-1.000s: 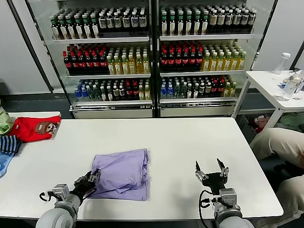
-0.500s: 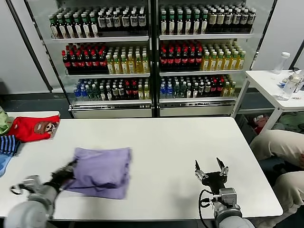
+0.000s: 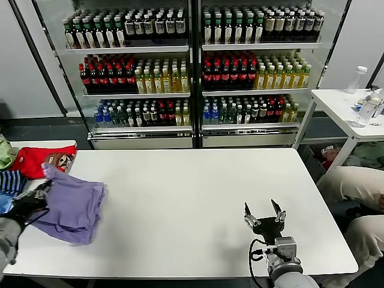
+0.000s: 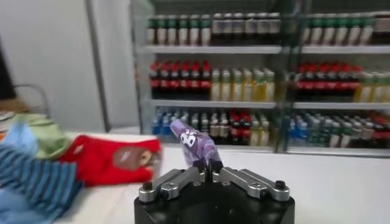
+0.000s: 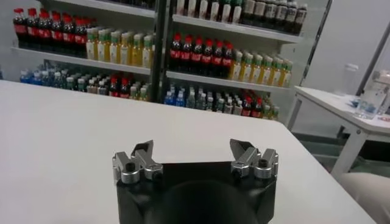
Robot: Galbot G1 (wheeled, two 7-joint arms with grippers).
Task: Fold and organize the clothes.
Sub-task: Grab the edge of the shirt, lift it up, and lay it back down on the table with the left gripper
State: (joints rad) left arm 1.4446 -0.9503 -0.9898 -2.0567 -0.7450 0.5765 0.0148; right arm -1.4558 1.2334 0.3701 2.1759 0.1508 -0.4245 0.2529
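Note:
The folded lavender T-shirt (image 3: 73, 204) hangs from my left gripper over the left end of the white table (image 3: 198, 198), close to the pile of other garments. My left gripper (image 3: 37, 193) is shut on the shirt's left edge; in the left wrist view a pinched fold of lavender cloth with dark purple print (image 4: 194, 143) stands up between the closed fingertips of the left gripper (image 4: 207, 165). My right gripper (image 3: 263, 213) is open and empty, held above the table's front right part, and it also shows in the right wrist view (image 5: 194, 152).
A red garment with a brown cartoon print (image 3: 42, 161) and a blue-striped garment (image 3: 11, 182) lie at the table's far left edge, just beyond the shirt. Drink coolers (image 3: 192, 72) stand behind the table. A second white table (image 3: 351, 111) with bottles stands at the right.
My left gripper has lifted the folded lavender T-shirt up and leftward over the table, from the front middle to the left end beside the garment pile. The right gripper has stayed in place.

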